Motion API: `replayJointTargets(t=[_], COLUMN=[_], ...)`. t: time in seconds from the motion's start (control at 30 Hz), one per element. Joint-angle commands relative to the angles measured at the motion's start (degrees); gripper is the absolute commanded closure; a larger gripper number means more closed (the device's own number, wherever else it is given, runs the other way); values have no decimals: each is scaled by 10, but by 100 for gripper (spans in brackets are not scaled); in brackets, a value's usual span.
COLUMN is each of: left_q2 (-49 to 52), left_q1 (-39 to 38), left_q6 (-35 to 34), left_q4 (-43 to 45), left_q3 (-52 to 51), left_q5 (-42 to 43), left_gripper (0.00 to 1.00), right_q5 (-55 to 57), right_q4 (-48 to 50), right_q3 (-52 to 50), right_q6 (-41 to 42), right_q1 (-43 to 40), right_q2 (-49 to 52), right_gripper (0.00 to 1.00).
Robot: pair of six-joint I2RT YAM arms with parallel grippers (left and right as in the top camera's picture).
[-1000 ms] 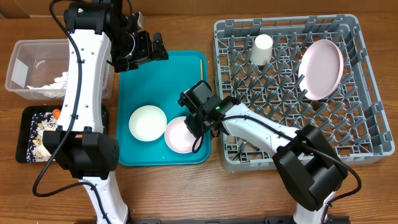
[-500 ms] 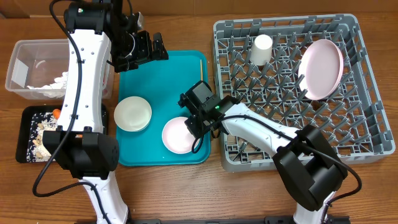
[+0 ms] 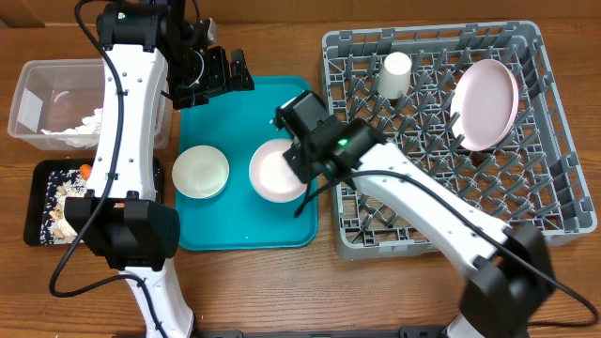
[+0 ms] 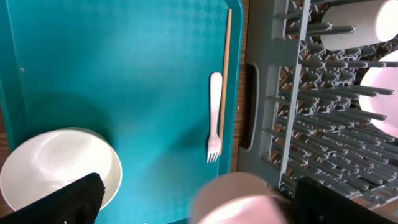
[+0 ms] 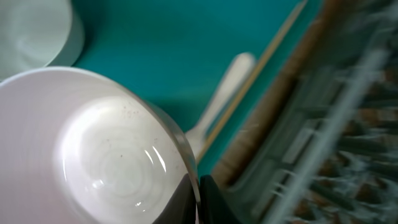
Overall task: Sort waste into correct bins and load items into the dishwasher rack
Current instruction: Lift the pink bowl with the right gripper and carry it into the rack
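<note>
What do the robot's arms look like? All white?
Not all. The left arm and right arm have white sections, black joints and thin black cables. The left hand and right hand are black; a green light glows near the right one.

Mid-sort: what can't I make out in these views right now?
- Overhead: the left arm hides part of the black tray and its scraps.
- Right wrist: the right pincer is cut off by the bottom edge; the dishwasher rack is blurred.
- Left wrist: the pink bowl is blurred and cut by the bottom edge.
</note>
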Motion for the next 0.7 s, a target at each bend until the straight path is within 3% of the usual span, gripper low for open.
replayJointTargets(t=[0.0, 0.07, 0.17, 0.4, 0.67], left_q2=[-18, -18, -18, -18, -18], left_q1=[-3, -3, -3, -3, -3], left_q6=[5, 5, 5, 5, 5], left_q4=[2, 2, 2, 2, 2], left_q3=[13, 13, 13, 13, 13], left_q5=[0, 0, 0, 0, 0], left_gripper=[0, 0, 0, 0, 0], right_q5=[249, 404, 540, 548, 499], right_q4=[-16, -12, 0, 23, 41], right_q3=[25, 25, 25, 24, 24], right_q6=[0, -3, -50, -81, -20], right_q1=[-2, -5, -21, -145, -292], right_q2=[-61, -79, -83, -72, -68], right_gripper=[96, 96, 96, 96, 96])
